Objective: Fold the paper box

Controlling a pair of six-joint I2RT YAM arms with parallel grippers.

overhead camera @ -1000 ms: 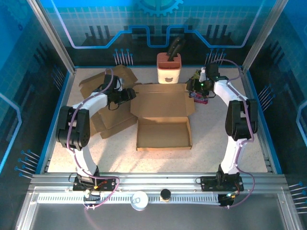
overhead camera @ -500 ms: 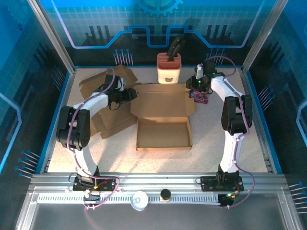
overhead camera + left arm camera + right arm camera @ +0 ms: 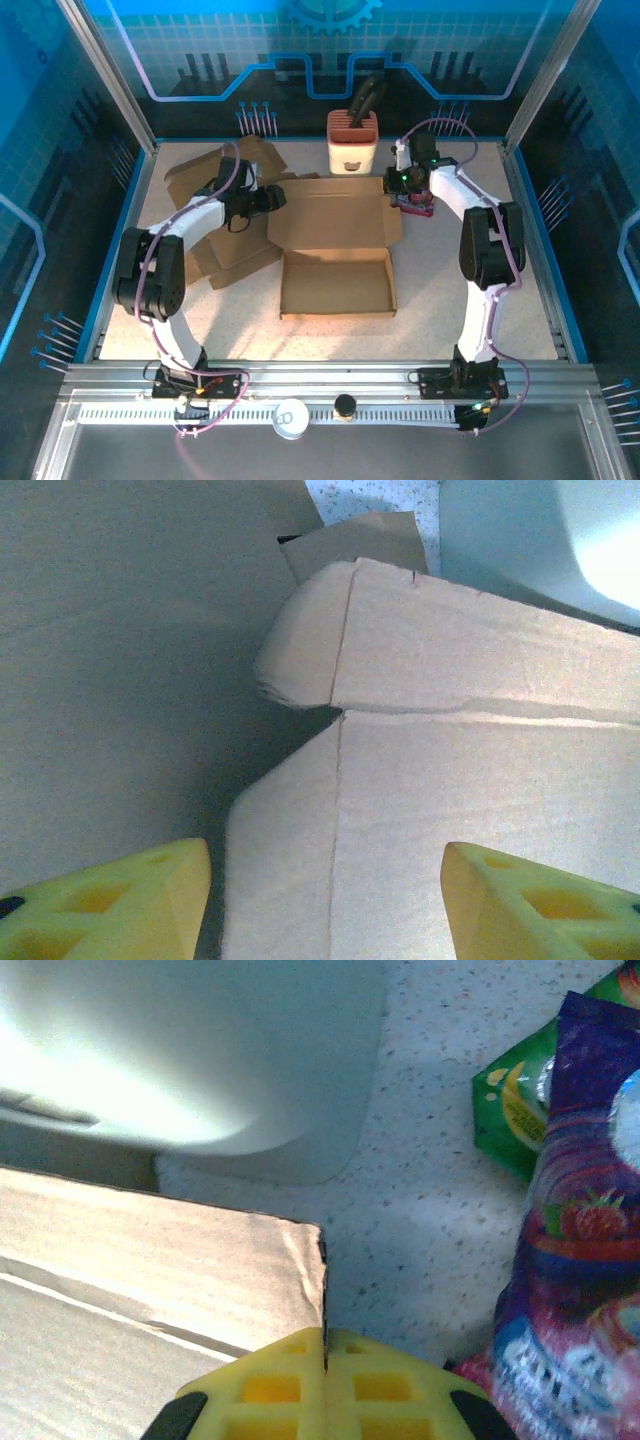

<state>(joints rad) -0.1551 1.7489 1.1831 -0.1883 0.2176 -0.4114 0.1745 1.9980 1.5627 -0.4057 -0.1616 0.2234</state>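
Flanking box (image 3: 338,250) — snack packets (image 3: 570,1240), spare cardboard (image 3: 228,258).

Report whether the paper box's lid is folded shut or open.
Open. The lid lies spread behind the tray, whose inside shows.

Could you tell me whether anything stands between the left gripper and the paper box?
Nothing visible does: the open left gripper sits right at a flap corner of the box, with bare cardboard directly ahead.
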